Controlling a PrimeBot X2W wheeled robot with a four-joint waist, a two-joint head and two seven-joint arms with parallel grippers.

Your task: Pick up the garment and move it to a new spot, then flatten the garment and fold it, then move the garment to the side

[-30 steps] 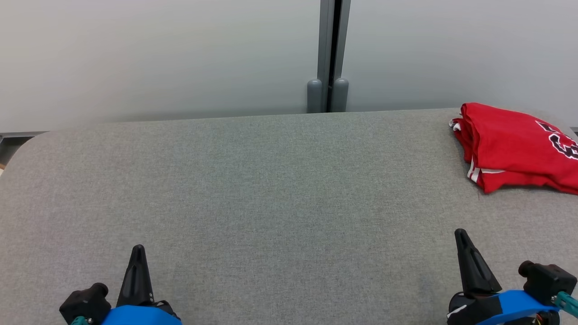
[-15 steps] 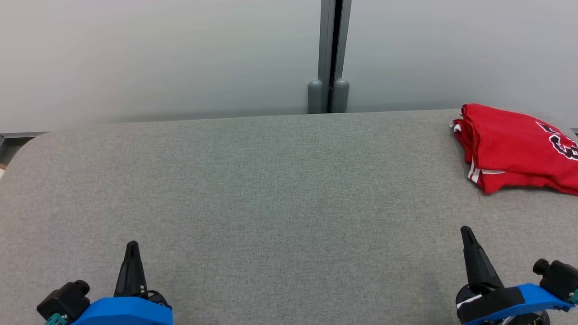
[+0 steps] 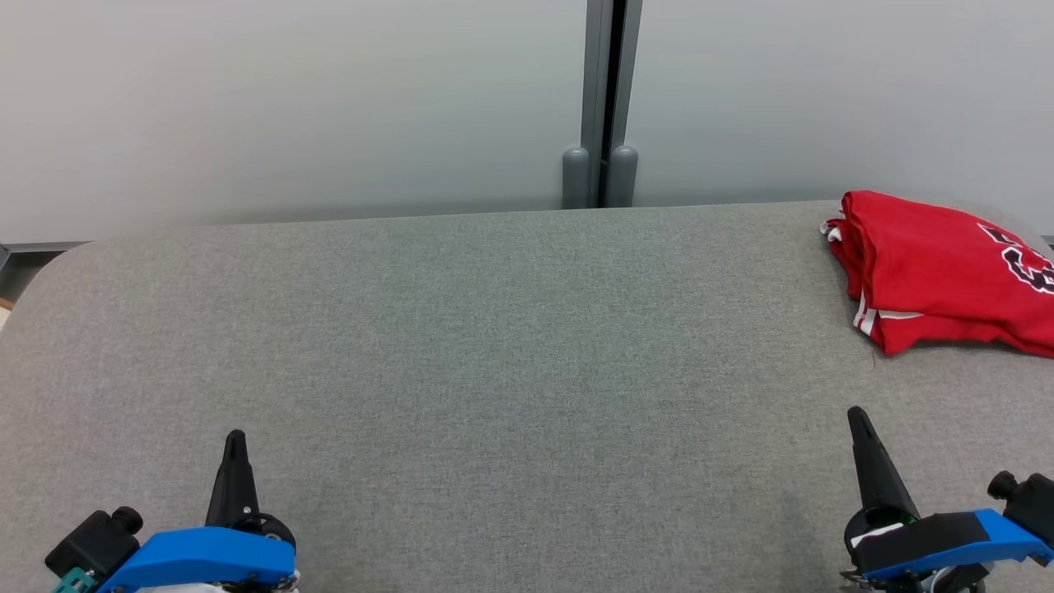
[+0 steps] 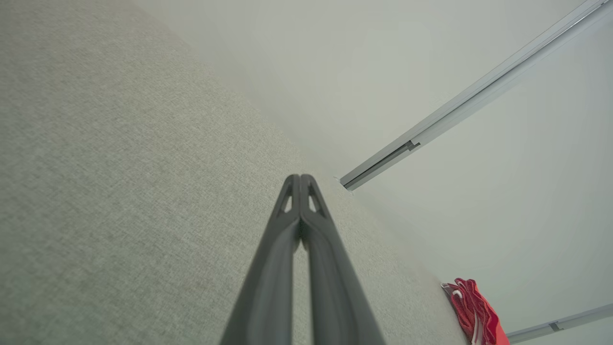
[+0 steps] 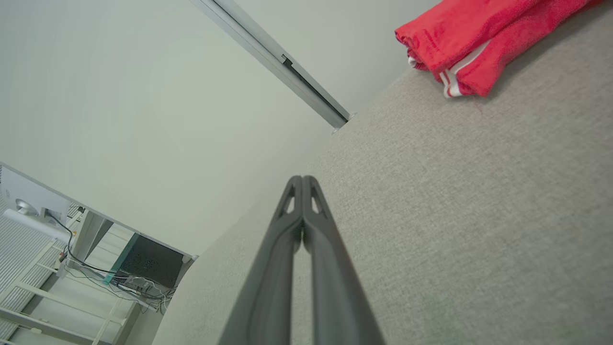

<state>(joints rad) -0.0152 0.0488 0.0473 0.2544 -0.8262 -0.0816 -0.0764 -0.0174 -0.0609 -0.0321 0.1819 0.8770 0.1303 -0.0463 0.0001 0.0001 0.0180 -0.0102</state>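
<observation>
A folded red garment (image 3: 939, 276) with white trim and a dark print lies at the far right of the grey fabric table (image 3: 510, 346), partly cut off by the picture's edge. It also appears as a red bundle, the garment (image 5: 471, 36), at the top right of the right wrist view, and as the garment (image 4: 476, 314) low at the right of the left wrist view. My left gripper (image 3: 235, 441) rests shut at the lower left, holding nothing. My right gripper (image 3: 858, 418) is shut at the lower right, well in front of the garment and apart from it.
A pale wall with a vertical grey rail (image 3: 608, 99) runs behind the table. The table's rounded left corner (image 3: 49, 263) shows. A desk with cables and a dark box (image 5: 143, 266) stands beyond the table's left end.
Both grippers have moved slightly outward, the left going left, the right going right. The garment has not moved.
</observation>
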